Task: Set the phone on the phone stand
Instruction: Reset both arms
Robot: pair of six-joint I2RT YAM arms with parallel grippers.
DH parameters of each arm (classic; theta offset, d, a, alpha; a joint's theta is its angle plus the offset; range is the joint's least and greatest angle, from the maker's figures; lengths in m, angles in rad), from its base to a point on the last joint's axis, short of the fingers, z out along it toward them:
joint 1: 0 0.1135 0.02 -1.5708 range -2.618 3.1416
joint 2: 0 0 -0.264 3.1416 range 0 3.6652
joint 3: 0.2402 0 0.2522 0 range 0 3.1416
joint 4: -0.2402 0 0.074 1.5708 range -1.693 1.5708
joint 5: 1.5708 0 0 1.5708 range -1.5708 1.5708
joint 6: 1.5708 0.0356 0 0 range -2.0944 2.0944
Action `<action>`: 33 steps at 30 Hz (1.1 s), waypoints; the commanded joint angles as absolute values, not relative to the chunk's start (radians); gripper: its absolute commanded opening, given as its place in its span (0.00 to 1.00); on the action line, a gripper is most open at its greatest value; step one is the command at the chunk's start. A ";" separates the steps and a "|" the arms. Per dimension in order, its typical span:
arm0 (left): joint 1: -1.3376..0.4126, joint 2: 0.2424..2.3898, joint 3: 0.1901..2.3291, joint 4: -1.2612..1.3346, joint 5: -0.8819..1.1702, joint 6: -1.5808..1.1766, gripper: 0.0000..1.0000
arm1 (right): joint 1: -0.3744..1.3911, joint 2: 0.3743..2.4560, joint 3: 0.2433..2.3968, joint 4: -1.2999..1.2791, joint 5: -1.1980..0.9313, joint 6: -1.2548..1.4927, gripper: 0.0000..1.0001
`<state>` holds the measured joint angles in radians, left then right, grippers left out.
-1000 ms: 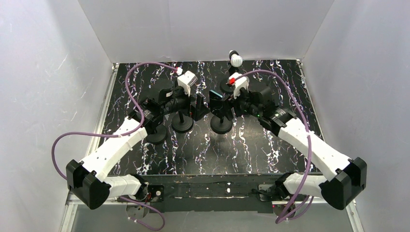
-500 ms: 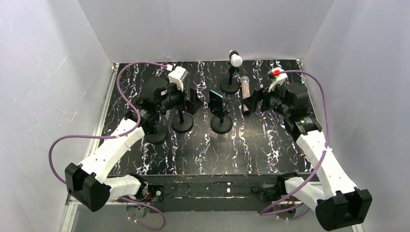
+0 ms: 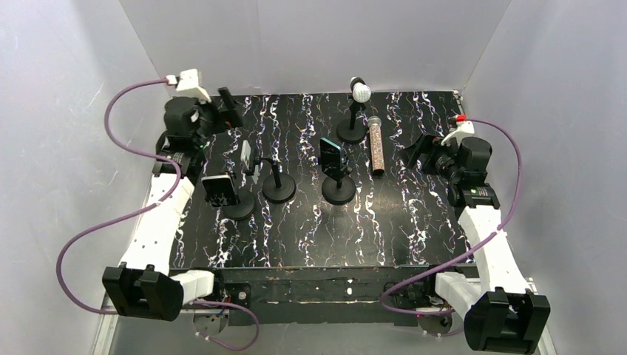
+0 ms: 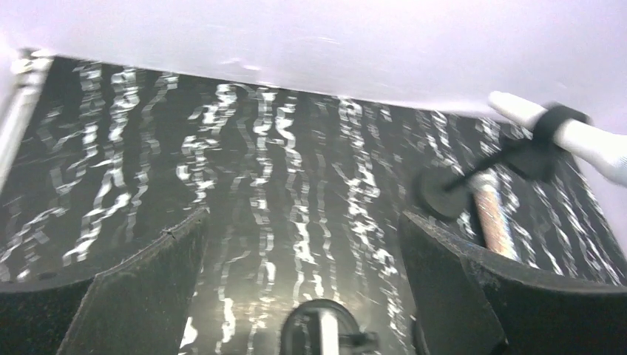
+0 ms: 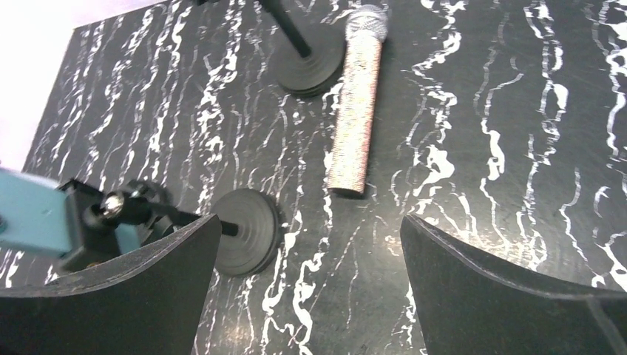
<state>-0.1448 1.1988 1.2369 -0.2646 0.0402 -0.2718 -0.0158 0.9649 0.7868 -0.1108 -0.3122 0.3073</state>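
Observation:
A teal phone [image 3: 330, 154] sits upright on a black phone stand [image 3: 339, 191] at mid-table. In the right wrist view the teal phone [image 5: 33, 218] shows at the left edge, with the stand's round base [image 5: 244, 231] beside it. Two more stands [image 3: 279, 188] [image 3: 238, 207] to the left hold a grey phone [image 3: 246, 157] and a black phone [image 3: 219, 189]. My left gripper [image 3: 231, 107] [image 4: 303, 222] is open and empty at the far left back. My right gripper [image 3: 412, 151] [image 5: 310, 222] is open and empty to the right of the stands.
A glittery microphone [image 3: 377, 144] [image 5: 357, 96] lies on the black marbled table [image 3: 414, 214] right of the teal phone. A white microphone [image 3: 361, 90] sits on a stand [image 3: 353, 129] at the back. White walls enclose the table on three sides.
Both arms have pulled back from the middle stands, the left to the far left back, the right to the right. The teal phone stays on its stand.

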 commanded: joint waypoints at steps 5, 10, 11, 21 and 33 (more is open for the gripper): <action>0.075 1.071 0.937 -0.059 -0.150 -0.298 0.99 | -0.037 0.943 0.630 0.070 -0.136 0.319 0.97; 0.077 0.984 0.689 0.158 -0.322 -0.208 0.99 | -0.037 0.891 0.491 0.215 0.035 0.309 0.97; 0.076 0.972 0.657 0.173 -0.341 -0.197 0.99 | -0.037 0.887 0.471 0.239 0.069 0.307 0.97; 0.075 1.015 0.313 0.650 -0.458 -0.160 0.99 | -0.037 0.969 0.363 0.453 0.121 0.267 0.93; 0.065 1.090 0.167 0.974 -0.425 -0.106 0.99 | -0.044 1.145 0.304 0.669 0.112 0.232 0.76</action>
